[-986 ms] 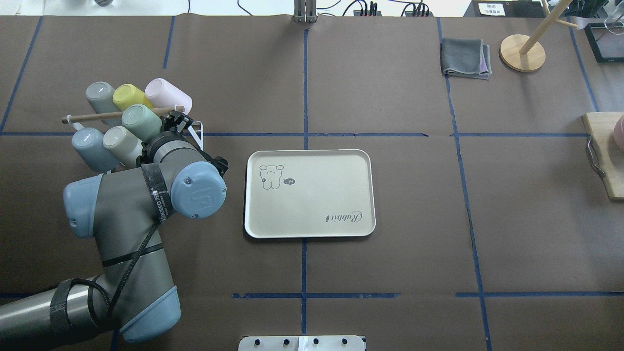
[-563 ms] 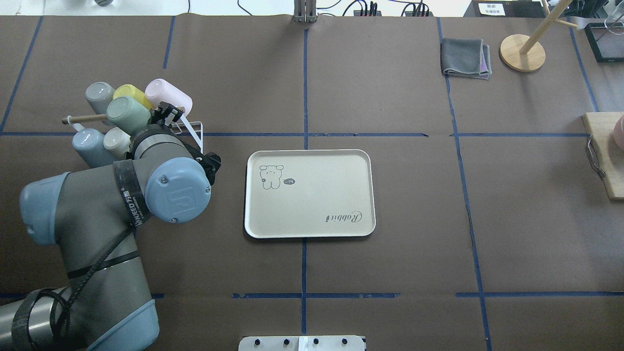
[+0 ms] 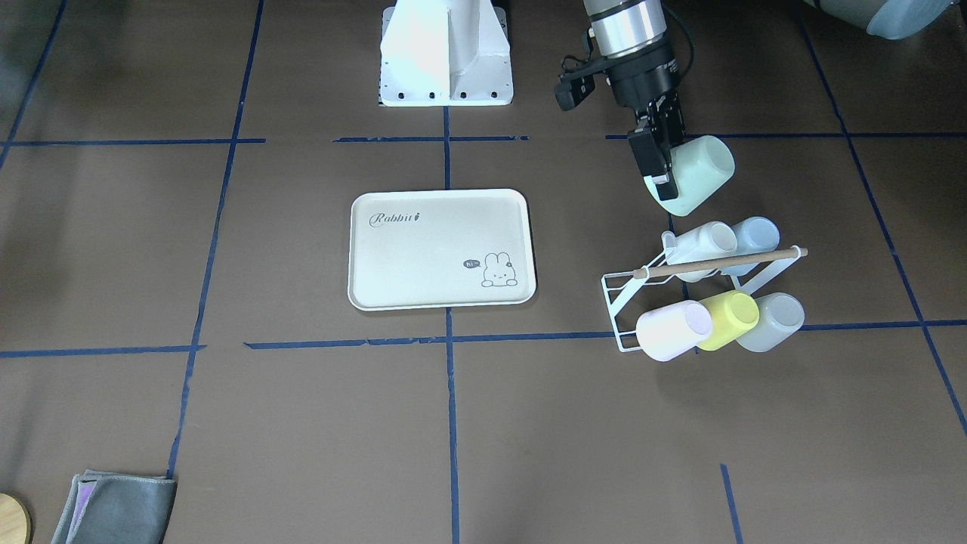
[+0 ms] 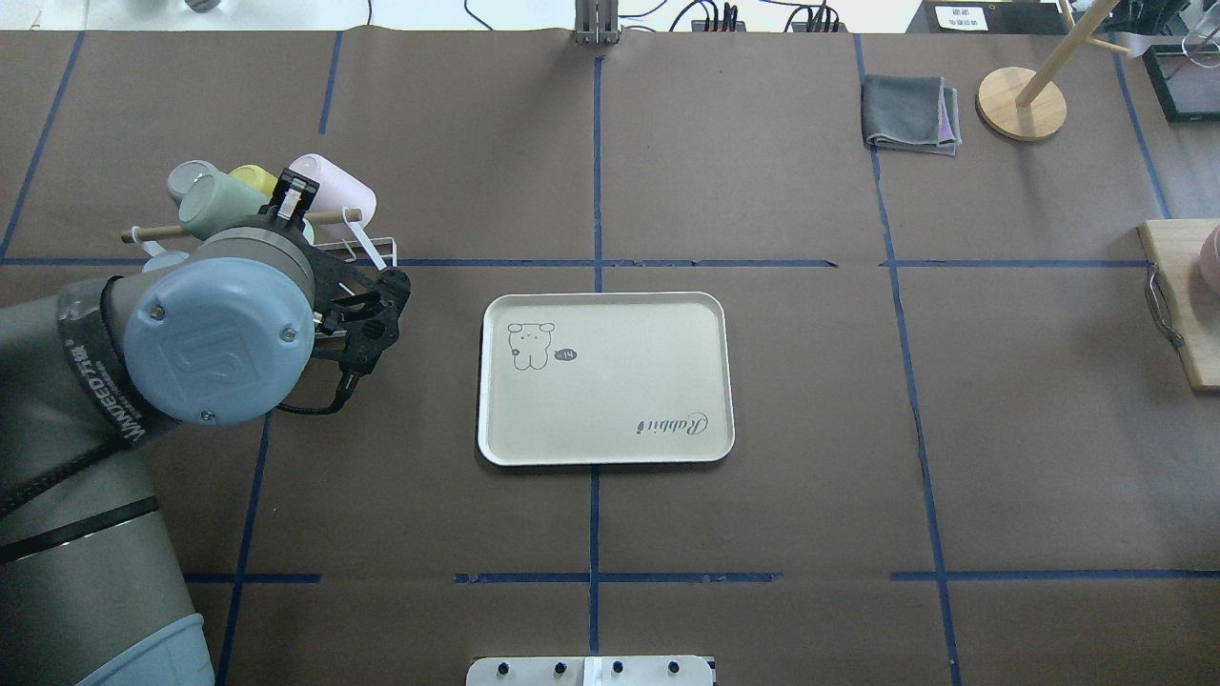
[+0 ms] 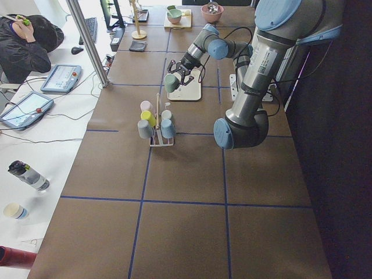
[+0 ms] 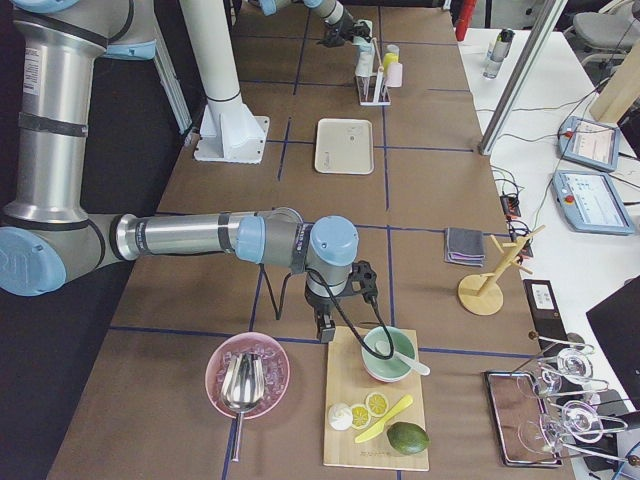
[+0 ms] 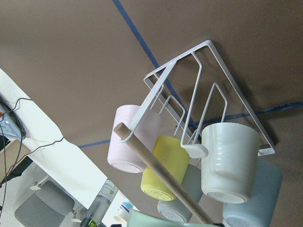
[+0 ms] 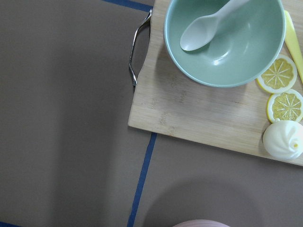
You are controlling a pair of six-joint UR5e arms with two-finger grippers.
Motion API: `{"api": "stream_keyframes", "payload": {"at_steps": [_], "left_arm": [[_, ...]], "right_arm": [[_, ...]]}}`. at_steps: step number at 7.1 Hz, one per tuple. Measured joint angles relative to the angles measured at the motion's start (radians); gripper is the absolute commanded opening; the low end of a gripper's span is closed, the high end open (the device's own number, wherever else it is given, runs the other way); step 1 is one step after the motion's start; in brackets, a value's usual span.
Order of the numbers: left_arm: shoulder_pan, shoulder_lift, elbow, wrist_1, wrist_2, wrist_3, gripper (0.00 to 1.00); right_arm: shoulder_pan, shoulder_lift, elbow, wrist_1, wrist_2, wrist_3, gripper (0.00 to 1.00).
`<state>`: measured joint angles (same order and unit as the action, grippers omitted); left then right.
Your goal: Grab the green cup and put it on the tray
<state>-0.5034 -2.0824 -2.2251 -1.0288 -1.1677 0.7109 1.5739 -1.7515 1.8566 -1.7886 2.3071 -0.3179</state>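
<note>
Since 1 s ago the green cup (image 3: 701, 180) has come off the rack (image 3: 621, 306) and risen with the left gripper (image 3: 663, 180), which is clamped on its rim and holds it tilted in the air, on the robot's side of the rack's 5 other cups. The lift looks done, so the next move calls for a sideways carry to the tray (image 3: 423, 257), righting the cup before lowering. The right gripper (image 6: 324, 330) is open.

The green cup (image 3: 704, 180) was matte plastic, the rack (image 3: 613, 299) white-coated wire, its rod (image 3: 725, 261) bare wood, the table (image 3: 227, 423) paper-covered.
</note>
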Motion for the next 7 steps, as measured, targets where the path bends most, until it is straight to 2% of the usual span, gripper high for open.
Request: {"api": "stream_keyframes", "payload": {"at_steps": [4,7], "left_arm": [[-0.013,-0.002,-0.015,-0.252,-0.147,-0.334,0.69],[-0.013,0.002,-0.008,-0.472,-0.208,-0.694,0.69]], "right_arm": [[0.000,0.002,0.001,0.002,0.000,-0.001,1.00],[-0.001,0.003,0.002,0.014,0.000,0.000,1.00]]}}
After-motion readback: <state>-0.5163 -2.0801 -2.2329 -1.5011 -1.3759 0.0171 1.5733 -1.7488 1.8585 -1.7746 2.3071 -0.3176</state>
